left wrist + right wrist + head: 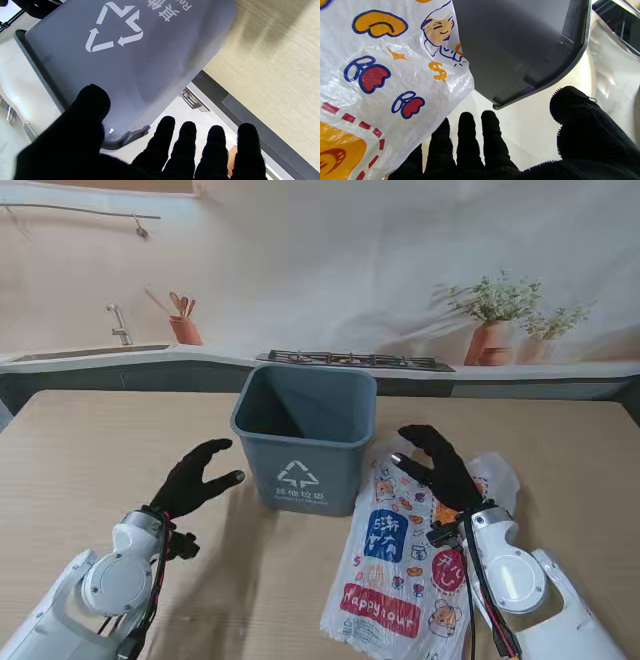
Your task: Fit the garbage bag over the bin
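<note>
Standing upright mid-table: grey bin [305, 435], mouth uncovered. Printed garbage bag [415, 560] lies flat to its right, touching its base, unfitted. Right hand [440, 468] hovers over the bag, fingers spread, empty, likely to pinch it. Left hand [197, 478], fingers apart, empty, beside the bin, probably to steady it.

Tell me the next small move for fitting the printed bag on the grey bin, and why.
Probably lower the right hand onto the printed plastic bag and pinch its edge. The bag lies flat on the table to the right of the grey bin, which stands open and unlined. Both hands are open and hold nothing, the left hand beside the bin, so nothing can start until the bag is gripped.
</note>
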Tool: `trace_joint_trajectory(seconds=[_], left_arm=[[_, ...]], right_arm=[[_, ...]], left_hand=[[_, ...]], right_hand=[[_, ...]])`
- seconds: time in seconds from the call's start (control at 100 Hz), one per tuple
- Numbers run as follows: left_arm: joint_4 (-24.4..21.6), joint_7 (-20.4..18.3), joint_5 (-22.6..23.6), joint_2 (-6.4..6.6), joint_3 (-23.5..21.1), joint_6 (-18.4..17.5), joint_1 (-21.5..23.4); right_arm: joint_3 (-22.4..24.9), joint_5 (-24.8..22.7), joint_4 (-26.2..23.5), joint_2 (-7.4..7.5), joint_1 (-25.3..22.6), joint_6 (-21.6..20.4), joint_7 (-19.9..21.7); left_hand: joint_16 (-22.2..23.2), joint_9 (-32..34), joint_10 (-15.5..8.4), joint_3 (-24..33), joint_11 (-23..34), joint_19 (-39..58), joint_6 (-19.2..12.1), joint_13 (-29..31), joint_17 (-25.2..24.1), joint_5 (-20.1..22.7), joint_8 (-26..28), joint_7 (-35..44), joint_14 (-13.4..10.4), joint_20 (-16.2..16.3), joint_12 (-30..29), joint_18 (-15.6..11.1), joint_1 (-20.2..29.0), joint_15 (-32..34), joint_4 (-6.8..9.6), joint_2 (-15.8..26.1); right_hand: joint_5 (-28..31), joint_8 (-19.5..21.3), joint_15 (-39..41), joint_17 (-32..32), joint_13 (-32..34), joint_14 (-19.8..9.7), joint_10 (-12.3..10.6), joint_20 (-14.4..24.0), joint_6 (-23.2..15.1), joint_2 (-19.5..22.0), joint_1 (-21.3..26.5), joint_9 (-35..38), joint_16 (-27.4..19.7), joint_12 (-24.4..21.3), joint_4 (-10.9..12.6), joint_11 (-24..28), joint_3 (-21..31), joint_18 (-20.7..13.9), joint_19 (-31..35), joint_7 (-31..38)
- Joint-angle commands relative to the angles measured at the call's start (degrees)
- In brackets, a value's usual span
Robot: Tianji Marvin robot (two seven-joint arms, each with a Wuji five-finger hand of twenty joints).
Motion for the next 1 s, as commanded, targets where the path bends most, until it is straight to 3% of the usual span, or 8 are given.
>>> trace_joint_trajectory(seconds=[0.0,0.46,0.66,0.79,0.88,0.99], left_arm=[[-0.34,-0.67,0.18,-0.13,0.08,0.05,0.18],[-0.56,0.42,1.40,-0.21,-0.94,-0.75,0.73],[-2.44,6.88,5.40,-1.02,-2.76,-2.94,2.29],[-5.08,10.97,9.70,-1.31,-4.88,-6.82,3.44],[-7.98,8.51,11.77,-0.53,-6.59,-9.44,3.12],[-10.74,-0.39,12.83,1.20,-7.14,-11.06,0.61]], right_arm=[[-0.11,-0.04,-0.37,-0.32,-0.45,0.15,0.80],[-0.04,-0.20,-0.54,-0.31,-0.60,-0.41,0.61],[0.20,-1.08,-1.69,-0.31,-1.46,-0.23,0.18],[0.37,-1.44,-2.38,-0.37,-2.04,-0.21,-0.34],[0.36,-1.20,-2.58,-0.44,-2.21,0.06,-0.52],[0.33,-1.18,-2.68,-0.47,-2.31,0.25,-0.67]], left_hand=[[0.03,-0.25,-1.29,-0.78,-0.31,1.35,0.33,-1.50,-0.52,-0.51,-0.37,-0.86,-0.05,0.85,-0.22,0.22,-0.92,-0.08,2.21,0.54],[0.02,-0.28,-1.39,-0.69,-0.14,1.53,-0.52,-1.65,-0.50,-0.47,-0.19,-0.54,-0.14,0.93,-0.11,0.27,-0.48,-0.24,2.26,0.32],[1.25,-0.06,-1.99,0.35,1.28,4.33,-2.03,-1.44,-0.70,-1.16,1.03,1.74,-0.43,2.50,0.69,0.96,0.01,1.03,2.31,-1.49],[1.97,0.09,-2.27,0.65,2.25,3.87,-2.17,-1.21,-0.99,-0.92,1.64,3.08,-0.91,3.01,1.23,1.40,-0.20,1.85,2.36,-3.62],[1.17,0.02,-2.96,0.48,1.89,-0.91,-2.28,-1.17,-0.80,-0.70,1.38,2.60,-2.12,1.66,1.06,1.38,-1.05,1.10,2.02,-4.67],[-0.91,-0.30,-3.91,-1.56,-1.56,-10.32,-2.06,-1.67,-0.57,-1.67,0.13,0.17,-3.94,-1.11,-0.88,0.53,-1.57,-2.40,1.82,-5.39]], right_hand=[[-1.05,-0.62,-0.81,-0.54,-0.81,-1.50,-1.12,0.14,-1.84,-0.16,-1.76,-1.11,-0.46,-0.11,3.55,-0.81,-0.24,-1.32,0.07,0.51],[-1.04,-0.71,-0.77,-0.53,-0.74,-1.53,-1.09,0.21,-1.92,-0.17,-1.80,-1.10,-0.44,0.07,3.52,-0.46,-0.16,-1.32,0.10,0.48],[-0.92,-0.72,-0.71,-0.46,-0.63,-1.47,-1.12,0.27,-1.90,-0.25,-1.78,-1.02,-0.42,0.05,3.51,-0.50,-0.17,-1.29,0.15,0.55],[-0.89,-0.75,-0.73,-0.39,-0.65,-1.57,-1.08,0.26,-1.94,-0.28,-1.87,-1.07,-0.43,0.23,3.51,-0.10,-0.16,-1.22,0.14,0.49],[-0.89,-0.77,-0.76,-0.49,-0.71,-1.55,-1.02,0.23,-1.98,-0.29,-1.74,-1.13,-0.44,0.30,3.52,0.05,-0.08,-1.32,0.07,0.47],[-0.91,-0.76,-0.74,-0.50,-0.70,-1.60,-1.02,0.23,-1.96,-0.26,-1.75,-1.15,-0.43,0.31,3.50,0.10,-0.10,-1.31,0.07,0.48]])
